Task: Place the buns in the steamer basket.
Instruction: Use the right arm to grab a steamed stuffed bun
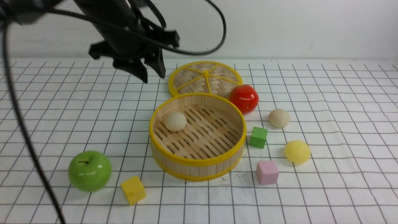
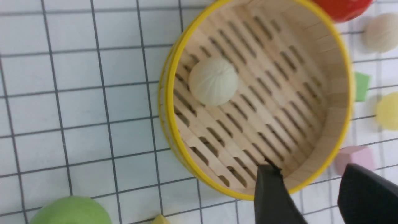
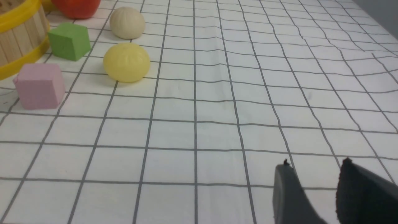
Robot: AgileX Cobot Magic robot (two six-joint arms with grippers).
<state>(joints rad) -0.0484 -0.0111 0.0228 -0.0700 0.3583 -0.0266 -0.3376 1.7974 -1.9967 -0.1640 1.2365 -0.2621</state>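
**One bun in the steamer basket, two lying outside it**

The steamer basket [image 1: 197, 169] is seen upright and uncovered near the middle of the gridded surface [image 1: 342, 102]. The first cream bun [image 1: 175, 121] is found inside it, resting on the slatted floor close to the wall that faces the far-left corner of the surface.

The second cream bun [image 1: 279, 118] lies on the surface outside the basket, toward the right edge. It is near a red apple [image 1: 244, 98], which sits just beside the basket's far-right rim. The yellow bun [image 1: 297, 151] is placed nearer the front edge, apart from the second cream bun. A green cube [image 1: 258, 137] is seen between these two buns and the basket, and a pink cube [image 1: 267, 172] lies closer to the front edge.

The woven lid [image 1: 205, 77] lies flat behind the basket, toward the far edge. A green apple [image 1: 89, 171] and a yellow cube [image 1: 133, 189] are found toward the front-left corner.

The left hand [image 1: 154, 76] is held in the air over the surface, off the far-left side of the basket. Its fingers are partly open and nothing is gripped. The right hand [image 3: 317, 177] is shown only in its own wrist view, low over bare surface and well apart from the yellow bun. Its fingers are parted and nothing is held.
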